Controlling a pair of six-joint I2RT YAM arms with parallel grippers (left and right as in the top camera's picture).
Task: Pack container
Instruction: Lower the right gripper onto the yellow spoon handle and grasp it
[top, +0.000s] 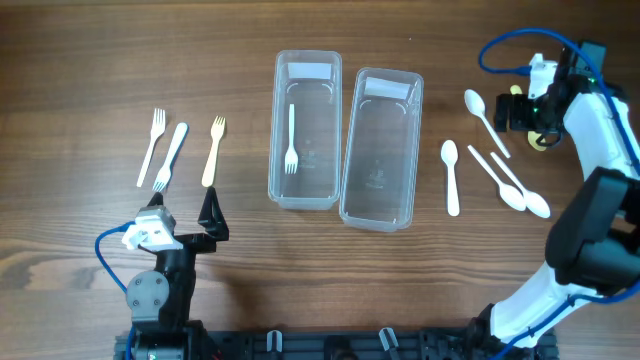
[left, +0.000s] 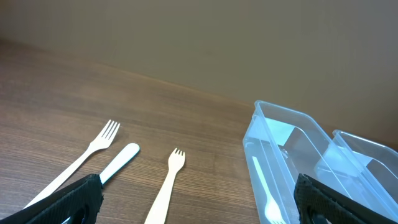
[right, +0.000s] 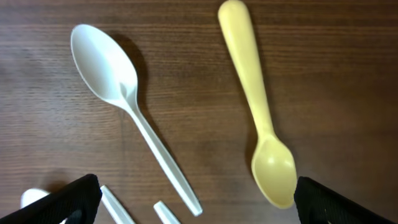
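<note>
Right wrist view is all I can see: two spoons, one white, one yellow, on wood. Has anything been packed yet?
Observer: Yes. One white fork lies inside the left container.
Visitor: And the other box?
Observer: The right container holds no cutlery that I can see.
</note>
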